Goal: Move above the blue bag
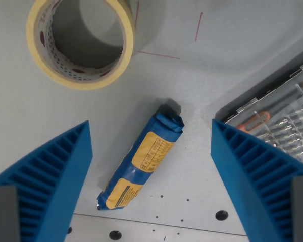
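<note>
The blue bag [142,159] is a long narrow packet with yellow label patches, lying slantwise on the grey table in the middle of the wrist view. My gripper [151,176] hangs open above it, and the bag lies between the two blue ribbed fingers. One finger [48,176] fills the wrist view's lower left, the other finger [262,181] the lower right. Neither finger touches the bag.
A roll of beige tape [81,43] stands at the upper left. A clear plastic case of tools [280,118] with an orange-handled bit sits at the wrist view's right. Thin red lines [198,26] mark the table at the top. Small holes dot the table's lower edge.
</note>
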`<state>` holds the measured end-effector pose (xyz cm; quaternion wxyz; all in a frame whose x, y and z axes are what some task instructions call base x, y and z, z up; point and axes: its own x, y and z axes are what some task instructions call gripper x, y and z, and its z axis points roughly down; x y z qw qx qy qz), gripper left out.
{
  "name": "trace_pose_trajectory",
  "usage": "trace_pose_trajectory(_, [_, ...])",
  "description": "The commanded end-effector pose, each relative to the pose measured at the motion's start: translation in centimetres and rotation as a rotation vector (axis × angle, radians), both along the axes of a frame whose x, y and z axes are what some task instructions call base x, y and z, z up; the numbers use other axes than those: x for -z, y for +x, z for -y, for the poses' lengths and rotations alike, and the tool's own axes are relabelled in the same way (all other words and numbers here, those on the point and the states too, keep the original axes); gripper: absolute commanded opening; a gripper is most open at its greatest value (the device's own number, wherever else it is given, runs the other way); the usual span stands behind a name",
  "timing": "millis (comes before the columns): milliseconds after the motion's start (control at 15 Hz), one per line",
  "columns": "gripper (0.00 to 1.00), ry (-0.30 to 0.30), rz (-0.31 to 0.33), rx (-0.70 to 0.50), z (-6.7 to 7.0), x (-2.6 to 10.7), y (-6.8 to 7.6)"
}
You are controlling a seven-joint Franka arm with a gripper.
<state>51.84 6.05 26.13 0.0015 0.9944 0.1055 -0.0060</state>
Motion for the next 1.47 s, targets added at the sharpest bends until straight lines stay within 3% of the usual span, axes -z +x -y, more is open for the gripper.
trace_pose_trajectory(67, [1.0,0.0,0.002,0.0,0.0,-0.1,0.0])
trace_pose_trajectory(800, [1.0,0.002,0.013,0.068,0.0,0.4,-0.4])
trace_pose_trajectory(1467, [1.0,0.018,0.067,0.237,-0.1,2.7,-2.5])
